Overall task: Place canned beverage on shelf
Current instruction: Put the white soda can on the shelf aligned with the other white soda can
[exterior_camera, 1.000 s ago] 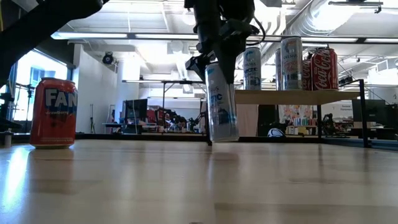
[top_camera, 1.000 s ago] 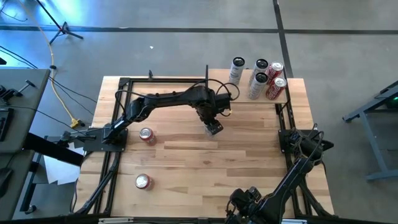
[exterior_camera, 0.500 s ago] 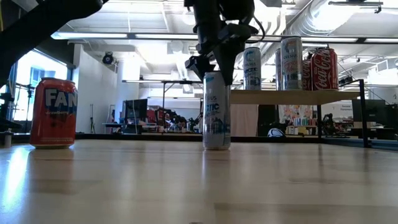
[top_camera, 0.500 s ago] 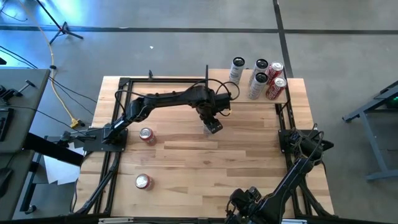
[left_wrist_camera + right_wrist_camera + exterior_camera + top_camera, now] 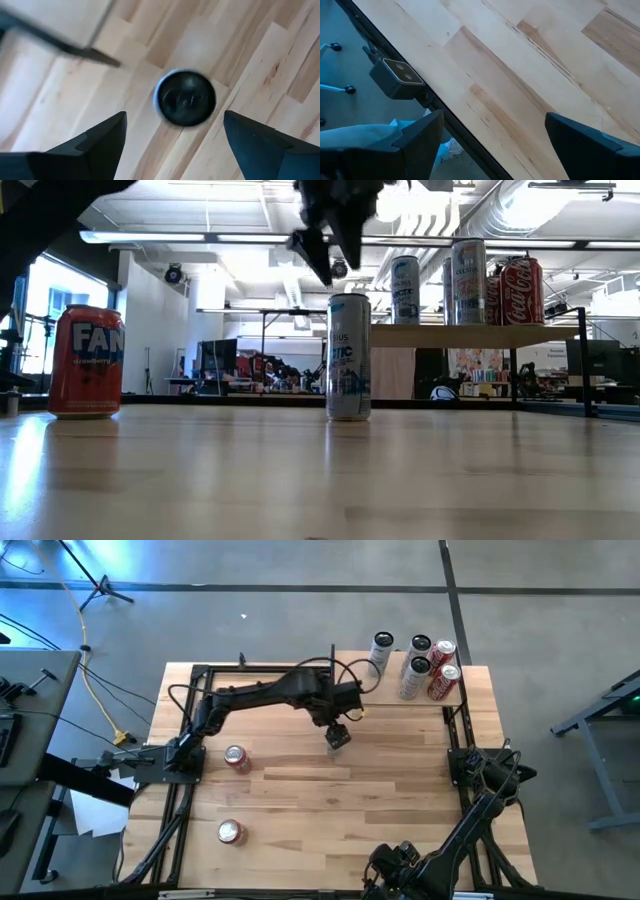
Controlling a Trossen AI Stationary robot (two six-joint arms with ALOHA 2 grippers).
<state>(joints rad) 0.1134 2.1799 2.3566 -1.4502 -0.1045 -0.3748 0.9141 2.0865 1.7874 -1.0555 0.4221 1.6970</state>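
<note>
One slim can (image 5: pixel 349 356) now upright on table (image 5: pixel 300 790), released short of shelf (image 5: pixel 425 690). Left gripper (image 5: pixel 328 248) lifted clear above, fingers apart, empty. Right gripper (image 5: pixel 490 145) idle, open.

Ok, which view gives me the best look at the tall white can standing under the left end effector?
The low view: the tall white can stands upright on the table, side and label showing. The left wrist view shows only its dark top from above, blurred. In the high view the left end effector mostly covers it. The right wrist view misses it.
</note>
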